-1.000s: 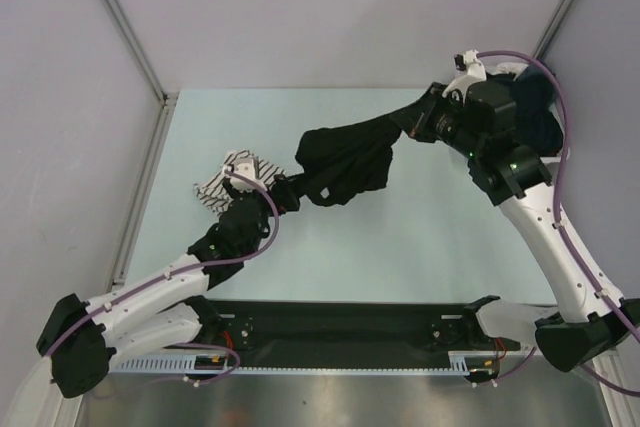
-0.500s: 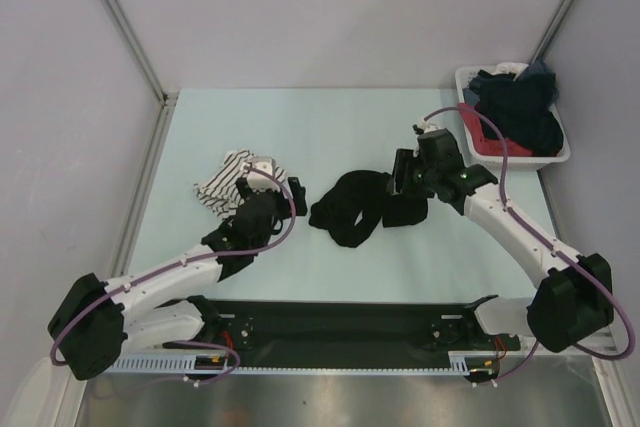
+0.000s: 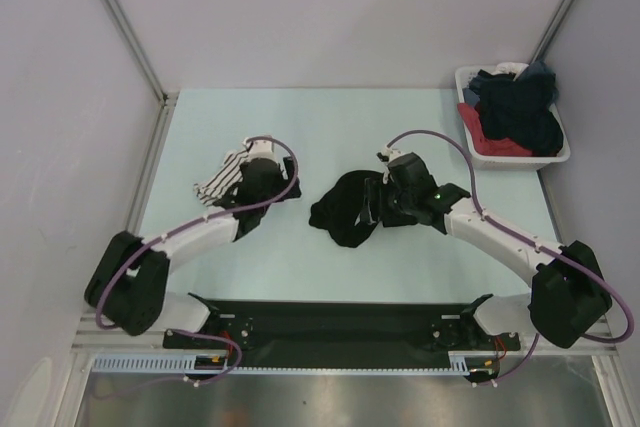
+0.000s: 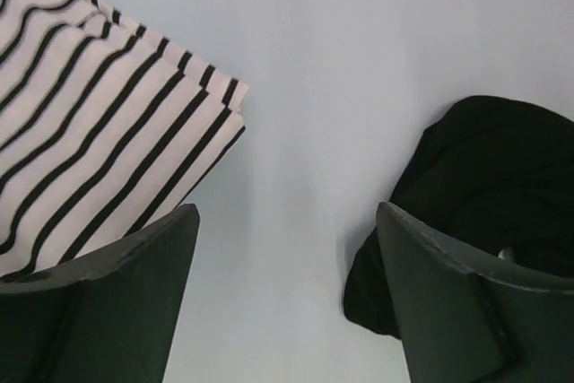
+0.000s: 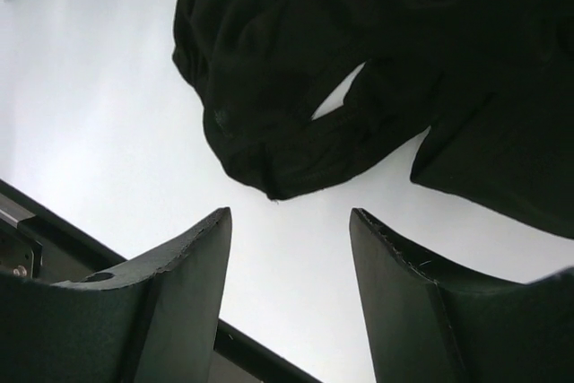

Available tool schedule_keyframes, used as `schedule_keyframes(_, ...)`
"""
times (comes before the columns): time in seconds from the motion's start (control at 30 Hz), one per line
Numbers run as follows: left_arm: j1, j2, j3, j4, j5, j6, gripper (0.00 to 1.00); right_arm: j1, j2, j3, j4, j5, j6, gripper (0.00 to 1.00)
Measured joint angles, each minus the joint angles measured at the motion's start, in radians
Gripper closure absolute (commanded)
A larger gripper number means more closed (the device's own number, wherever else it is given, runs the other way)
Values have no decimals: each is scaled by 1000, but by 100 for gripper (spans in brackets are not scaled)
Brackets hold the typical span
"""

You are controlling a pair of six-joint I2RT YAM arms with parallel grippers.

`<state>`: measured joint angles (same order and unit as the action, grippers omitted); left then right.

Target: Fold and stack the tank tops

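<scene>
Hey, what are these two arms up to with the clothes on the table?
Two robot arms are folding and stacking tank tops. The striped top lies at the left and looks at least partly folded, while the black top sits crumpled in the middle of the table. The left gripper is open between the two tops, and the right gripper is open at the black top's edge. Neither holds anything. A white basket of dark clothes sits at the far right.

Readable text: none in any view.
Labels, brands, numbers, signs: none legible.
</scene>
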<state>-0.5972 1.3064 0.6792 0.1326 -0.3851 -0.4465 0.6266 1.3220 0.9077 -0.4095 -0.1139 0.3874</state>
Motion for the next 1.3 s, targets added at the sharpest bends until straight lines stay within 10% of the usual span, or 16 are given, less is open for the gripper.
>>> schedule_keyframes(0.53, 146, 457, 284, -188, 404, -70, 49, -18, -29, -44, 79, -6, 0, 41)
schedule_keyframes(0.77, 359, 555, 406, -217, 447, -112, 45, -26, -64, -66, 92, -25, 1, 41)
schedule_keyframes(0.93, 449, 615, 559, -262, 435, -112, 18, -23, -68, -76, 100, -47, 5, 37)
schedule_keyframes(1.3, 72, 271, 347, -261, 407, -83, 11, 59, 1, -98, 115, -26, 21, 39)
